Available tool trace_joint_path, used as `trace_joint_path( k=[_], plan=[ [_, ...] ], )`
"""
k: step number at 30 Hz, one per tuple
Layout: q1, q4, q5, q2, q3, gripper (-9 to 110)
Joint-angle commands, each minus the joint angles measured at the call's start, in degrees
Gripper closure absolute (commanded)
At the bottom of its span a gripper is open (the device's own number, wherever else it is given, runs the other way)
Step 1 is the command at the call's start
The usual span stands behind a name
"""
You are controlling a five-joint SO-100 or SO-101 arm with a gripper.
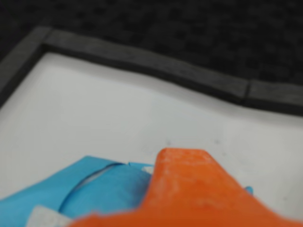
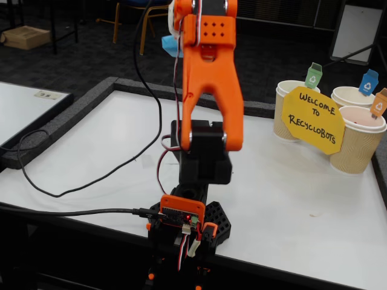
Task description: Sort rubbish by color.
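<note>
**Blue bundle up at the gripper**

In the wrist view the blue bundle (image 1: 94, 187) sits right against the orange gripper (image 1: 189, 189), filling the lower left of the frame with the finger overlapping its right side; a sliver of blue also peeks out past the finger's right edge. The jaws are clamped on it, though only one finger shows and the picture is blurred. The bundle is light blue folded paper with a curved crease and a pale patch at its lower edge. Below it lies the white bench (image 1: 94, 109) with its dark border.

In the fixed view the arm (image 2: 208, 78) stands upright, and a bit of blue (image 2: 169, 45) shows high beside its top, well above the bench (image 2: 302, 181). Three cups (image 2: 357, 142) and a yellow sign (image 2: 313, 119) stand at the right.
</note>
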Motion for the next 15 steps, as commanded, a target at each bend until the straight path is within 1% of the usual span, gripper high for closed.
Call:
trace_joint_path(
  k=[1,4,8,15],
  plan=[
    [6.24,-4.48,-6.15,2.64,1.49,101],
    [12.22,-5.80,-7.03,4.92,4.92,101],
    [17.49,-7.03,-7.82,8.88,8.70,101],
    [26.89,-7.56,-8.26,9.67,9.58,101]
  ],
)
